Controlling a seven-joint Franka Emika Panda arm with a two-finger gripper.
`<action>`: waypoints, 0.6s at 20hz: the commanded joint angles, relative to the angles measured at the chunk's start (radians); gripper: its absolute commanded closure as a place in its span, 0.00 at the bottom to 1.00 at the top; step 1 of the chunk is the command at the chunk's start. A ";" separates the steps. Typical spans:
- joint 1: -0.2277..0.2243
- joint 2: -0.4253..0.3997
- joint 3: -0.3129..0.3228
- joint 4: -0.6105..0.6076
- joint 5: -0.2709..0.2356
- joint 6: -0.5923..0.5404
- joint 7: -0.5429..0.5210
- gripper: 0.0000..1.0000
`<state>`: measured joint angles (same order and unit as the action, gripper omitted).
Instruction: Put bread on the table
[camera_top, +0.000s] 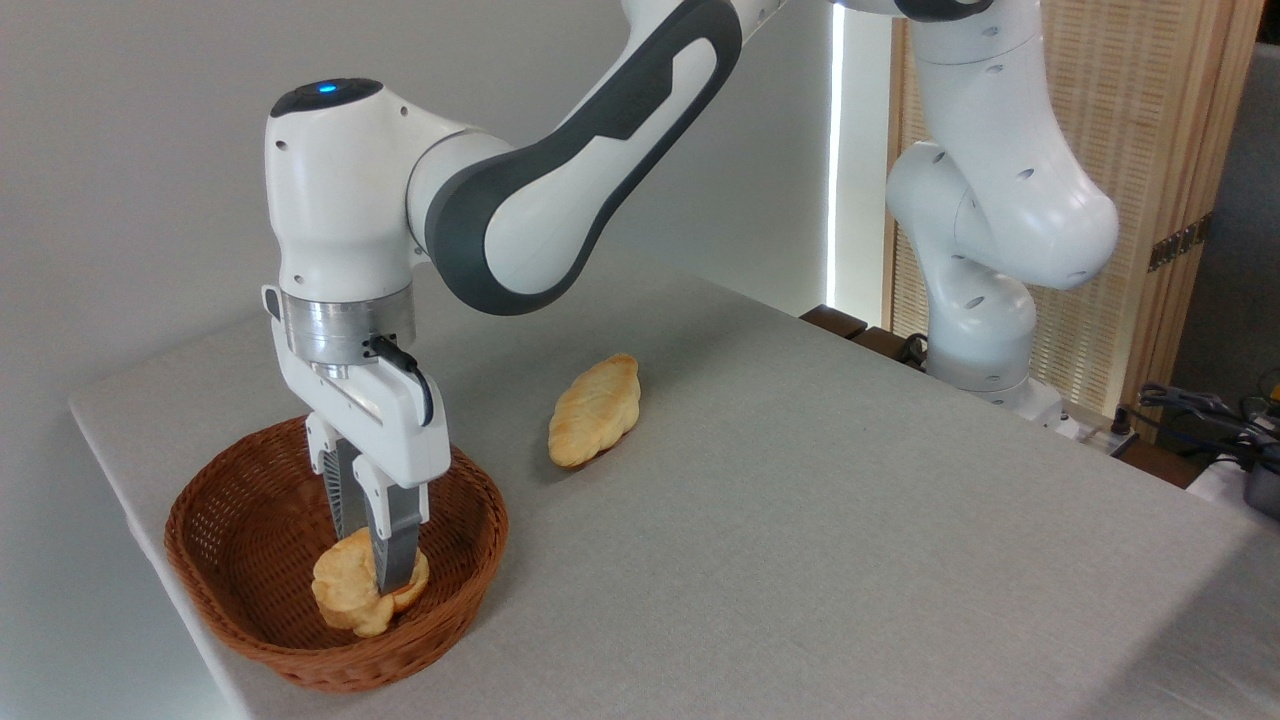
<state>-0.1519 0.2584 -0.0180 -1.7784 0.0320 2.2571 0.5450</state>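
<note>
The bread, a small golden-yellow flaky bun, lies inside the brown wicker basket at the near left of the table. My gripper reaches straight down into the basket. One finger stands in front of the bun and the other behind it, and they are closing on it. The front finger hides the bun's middle. The bun looks slightly tilted and sits low, at or just above the basket floor.
A longer oval braided loaf lies on the grey cloth to the right of the basket. The arm's white base stands at the far right edge. Cables and gear sit beyond the right edge.
</note>
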 joint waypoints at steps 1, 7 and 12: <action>-0.008 -0.053 0.000 0.007 -0.055 -0.007 -0.020 0.48; -0.014 -0.183 -0.022 -0.056 -0.076 -0.197 -0.005 0.40; -0.012 -0.315 -0.022 -0.223 -0.075 -0.249 0.024 0.25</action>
<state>-0.1643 0.0367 -0.0454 -1.8828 -0.0302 2.0142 0.5431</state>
